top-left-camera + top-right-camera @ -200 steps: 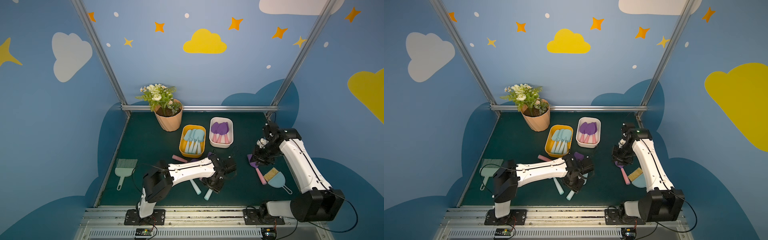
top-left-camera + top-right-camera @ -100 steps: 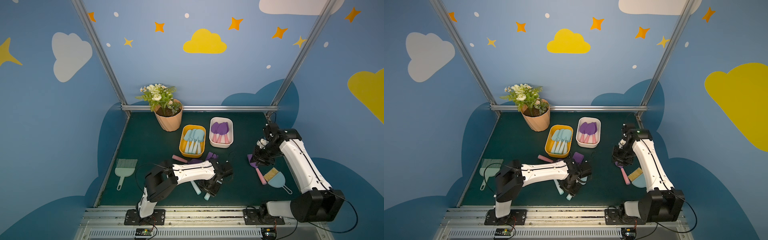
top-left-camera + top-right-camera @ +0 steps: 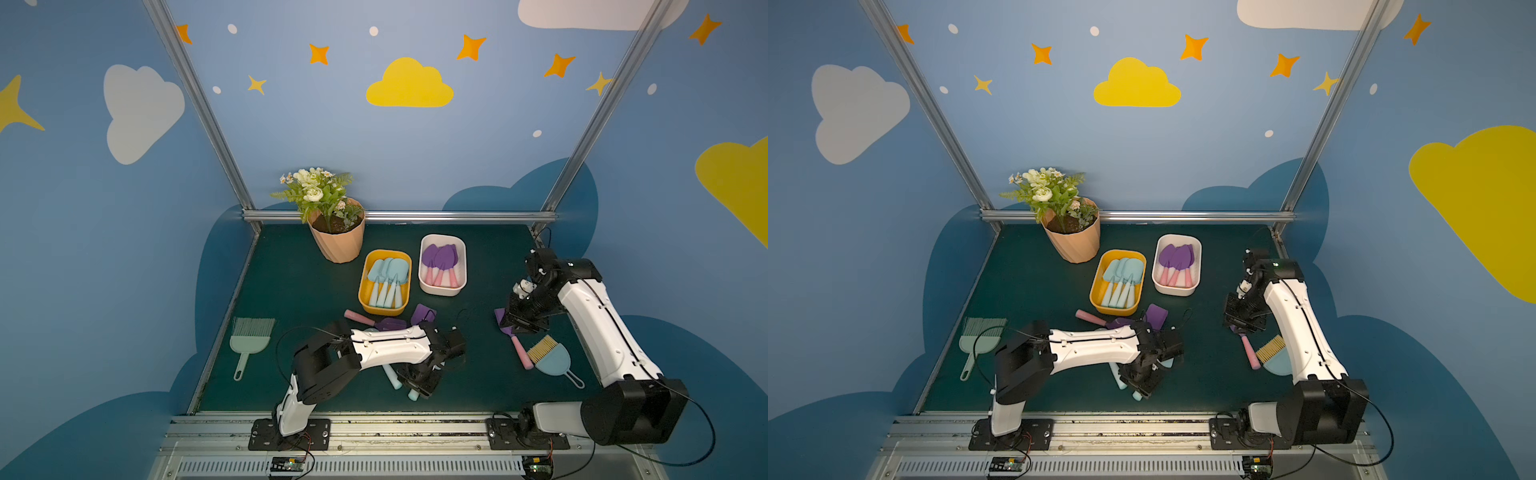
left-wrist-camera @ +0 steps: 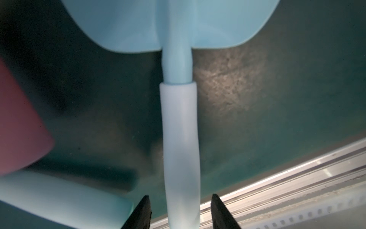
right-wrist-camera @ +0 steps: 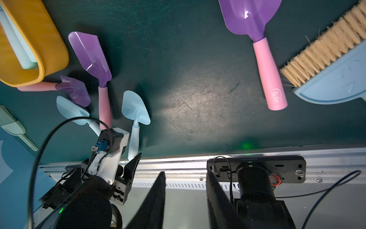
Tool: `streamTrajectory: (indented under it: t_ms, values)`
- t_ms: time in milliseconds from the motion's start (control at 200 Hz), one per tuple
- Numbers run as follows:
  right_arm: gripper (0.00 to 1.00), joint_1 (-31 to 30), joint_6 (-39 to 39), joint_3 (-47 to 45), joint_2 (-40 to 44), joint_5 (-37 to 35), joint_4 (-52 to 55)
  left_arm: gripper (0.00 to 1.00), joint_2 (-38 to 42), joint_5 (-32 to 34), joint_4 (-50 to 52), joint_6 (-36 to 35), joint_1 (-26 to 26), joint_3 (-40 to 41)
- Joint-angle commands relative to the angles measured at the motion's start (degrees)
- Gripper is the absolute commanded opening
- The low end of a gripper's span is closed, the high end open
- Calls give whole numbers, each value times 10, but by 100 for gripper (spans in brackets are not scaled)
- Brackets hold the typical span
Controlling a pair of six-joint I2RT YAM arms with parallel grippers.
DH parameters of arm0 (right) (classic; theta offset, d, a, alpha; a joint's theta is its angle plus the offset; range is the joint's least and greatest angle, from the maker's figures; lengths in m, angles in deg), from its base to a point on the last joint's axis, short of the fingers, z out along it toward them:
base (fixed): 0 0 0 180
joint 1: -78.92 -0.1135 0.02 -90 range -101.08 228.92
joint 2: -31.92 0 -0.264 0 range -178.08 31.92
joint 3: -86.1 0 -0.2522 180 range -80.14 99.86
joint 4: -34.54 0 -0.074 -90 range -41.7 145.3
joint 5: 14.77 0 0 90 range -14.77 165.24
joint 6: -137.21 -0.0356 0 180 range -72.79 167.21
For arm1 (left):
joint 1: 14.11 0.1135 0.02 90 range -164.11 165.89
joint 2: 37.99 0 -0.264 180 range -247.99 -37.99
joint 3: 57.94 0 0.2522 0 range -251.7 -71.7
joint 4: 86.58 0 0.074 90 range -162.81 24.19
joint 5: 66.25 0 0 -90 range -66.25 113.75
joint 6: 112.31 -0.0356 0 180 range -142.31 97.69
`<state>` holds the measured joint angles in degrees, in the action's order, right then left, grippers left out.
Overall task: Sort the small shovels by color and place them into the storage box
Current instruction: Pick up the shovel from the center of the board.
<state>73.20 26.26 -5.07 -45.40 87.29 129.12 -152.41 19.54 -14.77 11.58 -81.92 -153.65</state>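
Both top views showed the sorting partly done: blue shovels (image 3: 386,276) lay in the yellow box (image 3: 382,311) and purple shovels (image 3: 441,258) in the white box (image 3: 440,291), while two blue and three purple ones were left on the mat (image 3: 291,270). The left claw (image 4: 180,196) stood half open astride the pale handle of a loose blue shovel (image 5: 135,111), clamping nothing, close to the front rail (image 5: 188,160) with another blue shovel (image 5: 71,113) just beside. The right claw (image 5: 185,173), partly open and empty, hung near a loose purple shovel (image 5: 255,25) just beside a tan-bristled brush (image 5: 336,79), with bare mat between the two groups.

2 top views overhead; wrist views close, seemingly downward.
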Motion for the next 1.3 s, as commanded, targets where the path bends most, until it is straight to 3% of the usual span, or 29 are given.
streamTrajectory:
  t_ms: [0, 295, 1291]
  values:
    - [36, 2, 1, -7, 11, 4, 4, 39, -13, -8, -1, -2, -5, 5]
    - [35, 1, 1, -11, 12, 4, 3, 36, -18, -6, -5, -2, -6, 6]
    - [35, 2, 1, -14, 12, 5, 1, 7, -11, -8, -3, -6, -9, 7]
